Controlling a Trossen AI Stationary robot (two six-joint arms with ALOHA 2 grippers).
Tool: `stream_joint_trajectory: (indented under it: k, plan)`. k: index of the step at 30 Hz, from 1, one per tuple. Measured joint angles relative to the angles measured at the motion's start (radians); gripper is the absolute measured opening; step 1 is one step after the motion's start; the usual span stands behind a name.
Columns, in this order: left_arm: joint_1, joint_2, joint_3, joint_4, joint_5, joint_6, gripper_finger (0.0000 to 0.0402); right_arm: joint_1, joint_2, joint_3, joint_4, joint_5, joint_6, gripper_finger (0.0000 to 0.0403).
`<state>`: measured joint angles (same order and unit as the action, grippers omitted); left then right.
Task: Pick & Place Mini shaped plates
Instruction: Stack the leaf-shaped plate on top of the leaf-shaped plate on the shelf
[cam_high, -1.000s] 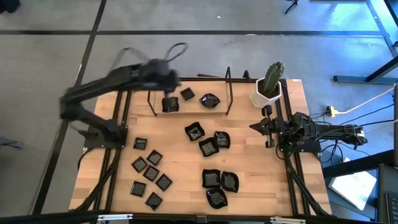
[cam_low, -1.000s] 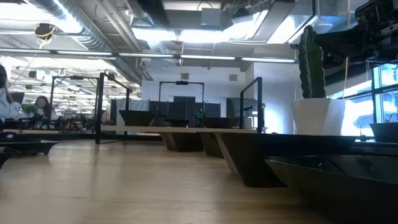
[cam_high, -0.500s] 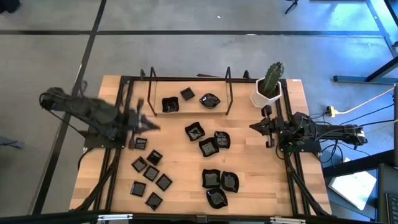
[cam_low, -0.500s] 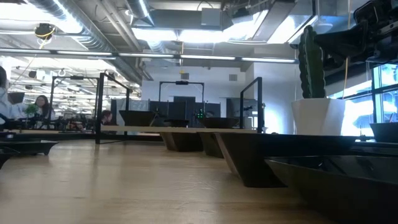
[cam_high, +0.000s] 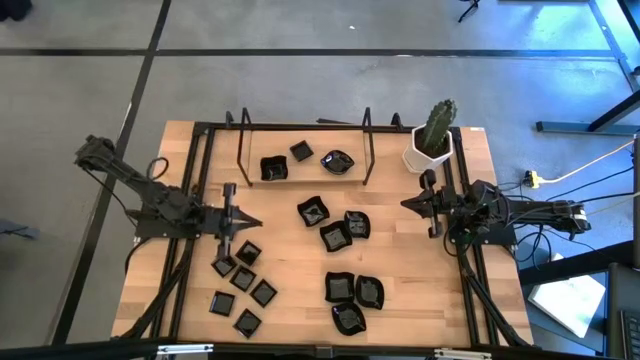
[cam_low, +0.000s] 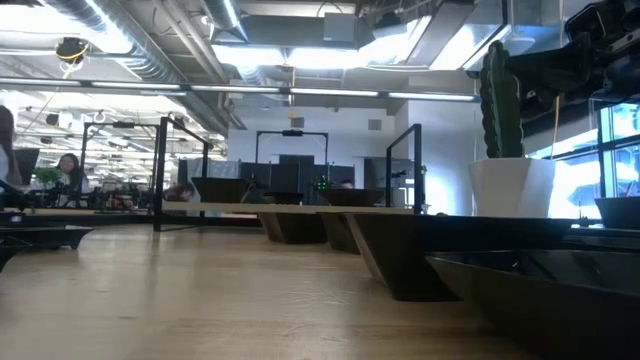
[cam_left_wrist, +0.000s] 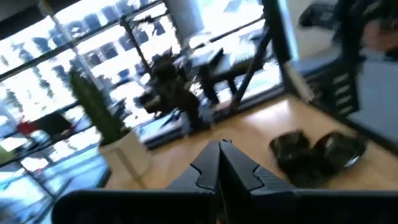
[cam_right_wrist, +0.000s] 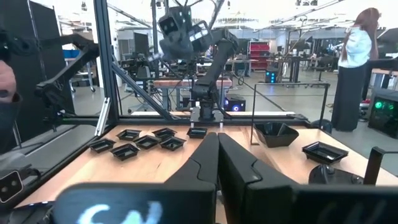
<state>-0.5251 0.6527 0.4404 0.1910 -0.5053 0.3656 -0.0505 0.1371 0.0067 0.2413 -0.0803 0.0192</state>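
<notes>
The mini shaped plates are glossy black dishes. Three stand on the far rack's shelf (cam_high: 301, 165). A middle group (cam_high: 335, 225) lies on the wood, with wavy-edged ones (cam_high: 352, 298) near the front and several small squares (cam_high: 243, 285) at the front left. My left gripper (cam_high: 258, 222) is shut and empty. It hangs level just above the squares' far end and points toward the table's right; its own view shows the fingertips (cam_left_wrist: 219, 144) together. My right gripper (cam_high: 404, 204) waits shut and empty at the right edge, pointing left (cam_right_wrist: 217, 134).
A white pot with a cactus (cam_high: 430, 140) stands at the far right corner beside my right arm. A black frame with uprights (cam_high: 368, 150) surrounds the shelf. Bare wood (cam_high: 290, 270) lies between the plate groups. People stand in the room beyond the table (cam_right_wrist: 357, 56).
My left arm has swung back from above the far shelf toward the table's left and near side and has sunk. It has tipped to level and now points right over the small squares. Its fingers have stayed shut. No plate has moved.
</notes>
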Motion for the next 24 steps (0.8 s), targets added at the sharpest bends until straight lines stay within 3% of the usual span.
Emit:
stream_joint_trajectory:
  k: [3, 8, 11, 16, 19, 24]
  plan:
    - [-0.015, -0.059, -0.008, -0.006, -0.076, -0.029, 0.0003, 0.0, 0.0, 0.0, 0.0, 0.0, 0.0, 0.0006]
    - [-0.1, -0.174, -0.018, -0.106, -0.088, -0.064, 0.0002, 0.0, 0.0, 0.0, 0.0, 0.0, 0.003, 0.0006]
    - [-0.139, -0.223, -0.079, -0.024, -0.139, -0.014, 0.0003, 0.0, 0.0, 0.0, 0.0, 0.0, 0.0, 0.0006]
    - [-0.147, -0.315, -0.142, 0.085, -0.316, 0.097, 0.0003, 0.0, 0.0, 0.0, 0.0, -0.001, 0.0, 0.0006]
    - [-0.148, -0.409, -0.154, -0.004, -0.361, 0.08, 0.0003, 0.0, 0.0, 0.0, 0.0, -0.002, 0.004, 0.0006]
    - [-0.148, -0.556, -0.175, -0.214, -0.322, 0.007, 0.0003, 0.0, 0.0, 0.0, 0.002, -0.001, 0.0, 0.0006]
